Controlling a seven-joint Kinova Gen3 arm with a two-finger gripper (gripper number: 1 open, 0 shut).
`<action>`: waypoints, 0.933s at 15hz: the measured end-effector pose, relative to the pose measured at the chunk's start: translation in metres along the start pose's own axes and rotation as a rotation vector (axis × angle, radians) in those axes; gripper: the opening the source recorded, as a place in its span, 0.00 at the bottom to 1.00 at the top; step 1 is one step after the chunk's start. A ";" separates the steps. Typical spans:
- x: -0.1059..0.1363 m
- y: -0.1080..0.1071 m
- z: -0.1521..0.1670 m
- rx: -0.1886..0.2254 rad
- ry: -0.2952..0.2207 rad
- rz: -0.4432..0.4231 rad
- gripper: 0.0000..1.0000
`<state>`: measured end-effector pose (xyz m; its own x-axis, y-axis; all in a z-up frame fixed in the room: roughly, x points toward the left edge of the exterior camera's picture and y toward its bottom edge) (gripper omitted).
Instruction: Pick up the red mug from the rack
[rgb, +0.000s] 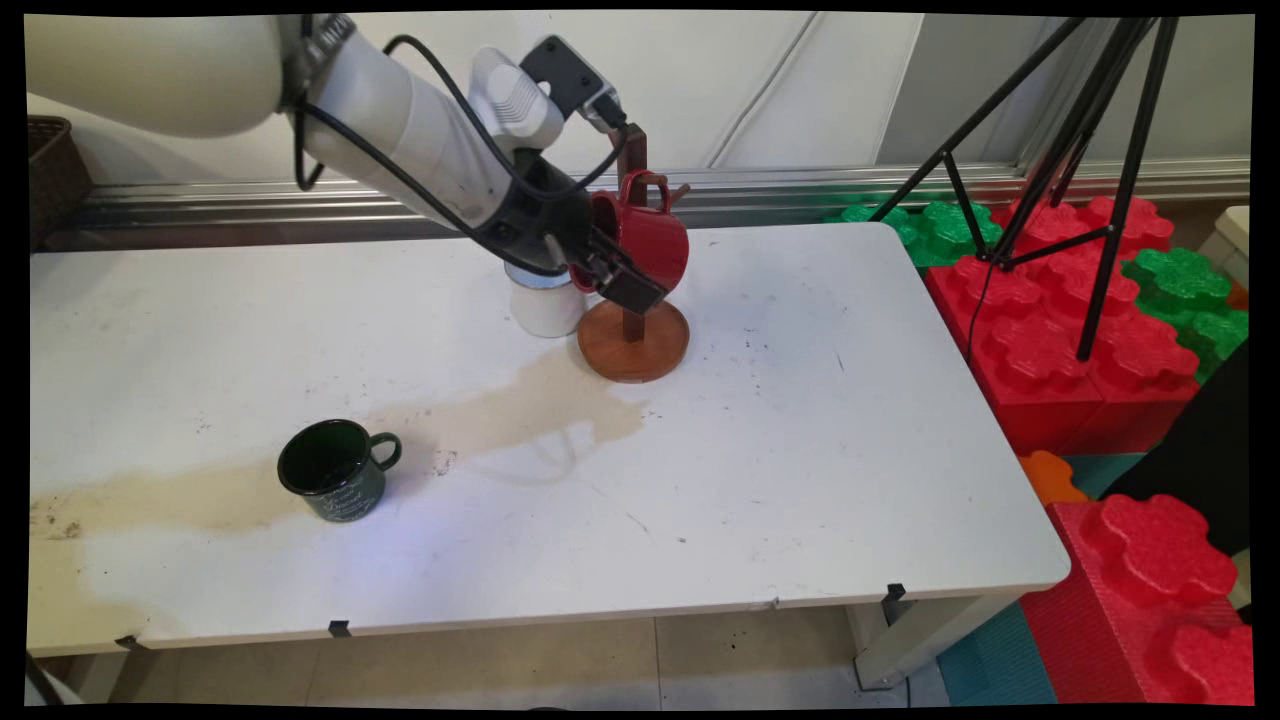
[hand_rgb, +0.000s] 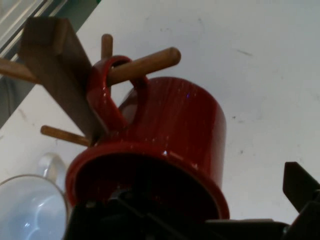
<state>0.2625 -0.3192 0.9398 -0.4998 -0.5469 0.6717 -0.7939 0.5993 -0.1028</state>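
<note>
**Red mug on the rack peg, gripper at its rim**

Main view: From my remote station I see the black gripper (rgb: 612, 272) at the mouth of the red mug (rgb: 648, 240), which hangs tipped on its side from the wooden mug rack (rgb: 634, 338) near the far edge of the white table (rgb: 800, 450). One finger lies across the front of the mug's rim; the other is out of my sight, so I judge the rim to be between them, not pinched — one finger inside, one out. A white mug (rgb: 545, 305) stands just beside the rack's round base, partly behind the arm. A dark green mug (rgb: 333, 470) sits upright, well apart, towards the table's near left, on a long tan stain. Red and green foam blocks (rgb: 1080, 330) and a black tripod (rgb: 1060, 130) stand to the right of the table.

Hand view: The red mug (hand_rgb: 170, 140) fills the frame directly ahead of the gripper (hand_rgb: 210, 215), its handle looped over a rack peg (hand_rgb: 142, 65) — the rim sits against the linkage, one fingertip (hand_rgb: 300, 187) outside the wall at lower right. The white mug (hand_rgb: 30, 210) shows at lower left.
</note>
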 end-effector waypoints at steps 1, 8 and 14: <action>-0.001 0.000 0.006 -0.012 0.009 -0.011 1.00; -0.007 -0.002 0.018 -0.041 0.038 -0.047 1.00; -0.011 -0.004 0.020 -0.039 0.070 -0.052 0.00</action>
<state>0.2645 -0.3271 0.9185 -0.4321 -0.5364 0.7249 -0.8032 0.5945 -0.0389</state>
